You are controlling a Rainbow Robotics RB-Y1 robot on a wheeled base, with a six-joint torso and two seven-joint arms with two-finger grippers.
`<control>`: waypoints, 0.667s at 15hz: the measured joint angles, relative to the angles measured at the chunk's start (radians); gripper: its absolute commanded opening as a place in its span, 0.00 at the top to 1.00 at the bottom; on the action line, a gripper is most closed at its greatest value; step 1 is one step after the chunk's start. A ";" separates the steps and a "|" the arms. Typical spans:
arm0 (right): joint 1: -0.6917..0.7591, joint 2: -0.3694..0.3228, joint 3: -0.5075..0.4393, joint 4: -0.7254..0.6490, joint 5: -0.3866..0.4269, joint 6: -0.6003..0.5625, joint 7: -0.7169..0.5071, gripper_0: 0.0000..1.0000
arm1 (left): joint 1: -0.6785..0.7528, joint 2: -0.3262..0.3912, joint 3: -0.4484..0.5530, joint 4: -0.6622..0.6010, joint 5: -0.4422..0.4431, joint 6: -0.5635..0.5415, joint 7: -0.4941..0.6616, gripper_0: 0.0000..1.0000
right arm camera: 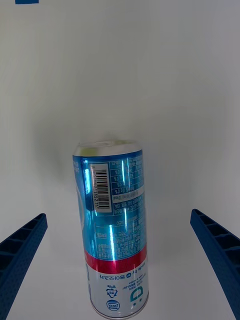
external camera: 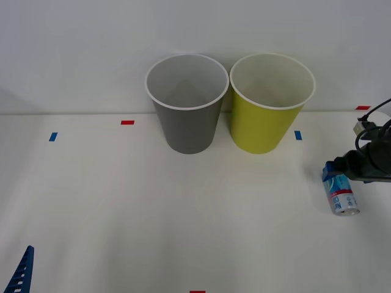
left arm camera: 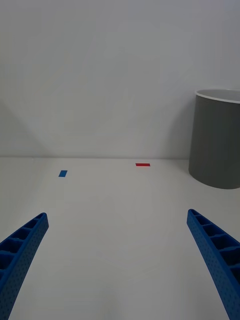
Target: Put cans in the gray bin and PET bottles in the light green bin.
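Observation:
A small can (external camera: 342,194) with a light blue and white label and a red band lies on its side on the white table, to the right of the bins. My right gripper (external camera: 333,172) is over the can's far end, open. In the right wrist view the can (right arm camera: 116,235) lies between the two blue fingers (right arm camera: 22,245) of the right gripper (right arm camera: 119,215), clear of both. The gray bin (external camera: 186,116) and the light green bin (external camera: 269,116) stand upright side by side at the back. My left gripper (external camera: 23,265) waits open at the near left corner. The PET bottles are out of view.
Small red and blue tape marks (external camera: 127,122) dot the table (external camera: 122,201). A white wall rises right behind the bins. In the left wrist view the gray bin (left arm camera: 217,142) stands beyond the left gripper (left arm camera: 117,217), with bare table between them.

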 measured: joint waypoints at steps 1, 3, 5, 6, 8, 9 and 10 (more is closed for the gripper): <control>-0.002 0.000 0.003 0.005 0.001 0.000 0.002 0.00 | 0.000 0.000 0.000 0.000 0.000 0.000 0.000 0.05; -0.005 -0.001 0.014 0.007 0.023 0.001 0.005 0.00 | 0.000 0.000 0.000 0.000 0.000 0.000 0.000 0.05; -0.013 -0.002 0.041 0.007 0.042 0.000 -0.002 0.00 | 0.000 0.000 0.000 0.000 0.000 0.000 0.000 0.05; -0.019 -0.002 0.048 0.008 0.043 0.000 -0.006 0.00 | 0.000 0.000 0.000 0.000 0.000 0.000 0.000 0.05; -0.044 0.004 0.062 0.035 0.032 -0.004 -0.012 0.00 | 0.000 0.000 0.000 0.000 0.000 0.000 0.000 0.05; -0.063 0.011 0.066 0.069 0.024 -0.010 -0.013 0.00 | 0.000 0.000 0.000 0.000 0.000 0.000 0.000 0.05; -0.080 0.018 0.070 0.095 0.020 -0.013 -0.014 0.00 | 0.000 0.000 0.000 0.000 0.000 0.000 0.000 0.05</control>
